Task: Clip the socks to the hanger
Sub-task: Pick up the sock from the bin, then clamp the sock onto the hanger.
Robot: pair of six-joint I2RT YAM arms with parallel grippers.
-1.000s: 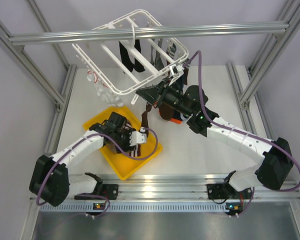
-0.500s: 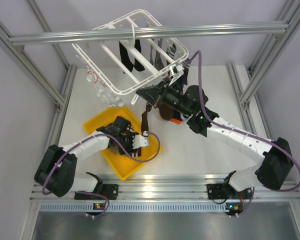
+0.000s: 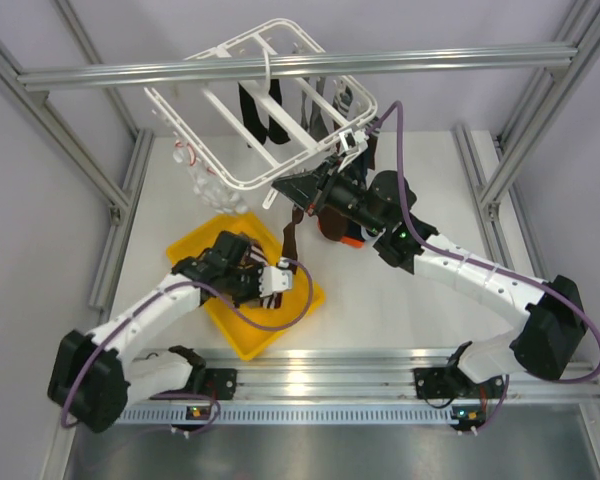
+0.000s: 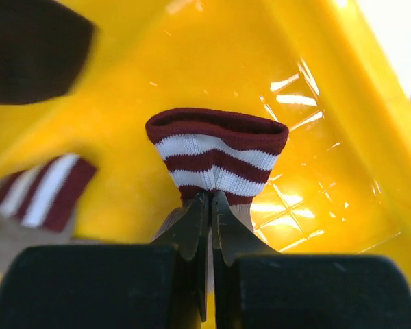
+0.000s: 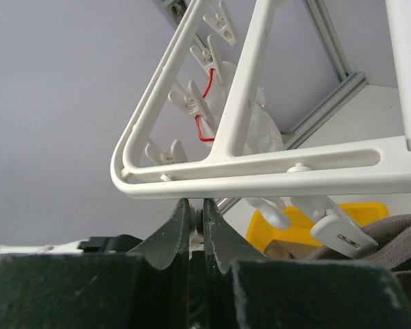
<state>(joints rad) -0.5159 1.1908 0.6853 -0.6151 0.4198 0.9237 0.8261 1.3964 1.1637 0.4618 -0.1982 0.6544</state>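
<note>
In the yellow tray point(image 4: 342, 103), my left gripper point(image 4: 210, 197) is shut on a brown-white striped sock point(image 4: 216, 147), pinching it just below the cuff. From above, this gripper point(image 3: 270, 280) is low in the tray point(image 3: 245, 335). A second striped sock point(image 4: 44, 188) and a dark sock point(image 4: 34, 48) lie to the left. The white hanger point(image 3: 242, 185) hangs tilted from the top rail with dark socks point(image 3: 260, 115) clipped on. My right gripper point(image 5: 196, 203) is shut on a small clip piece right under the hanger's rim point(image 5: 260, 171). A brown sock point(image 3: 292, 235) dangles below it.
Aluminium rails point(image 3: 280, 65) cross overhead and frame the table. White clips point(image 5: 335, 229) dangle from the hanger's edge beside my right fingers. A dark bundle with orange trim point(image 3: 342, 232) lies under the right arm. Purple cables loop off both arms.
My left gripper has closed on the striped sock in the tray, and its arm has shifted slightly. The right arm and the hanger have not moved.
</note>
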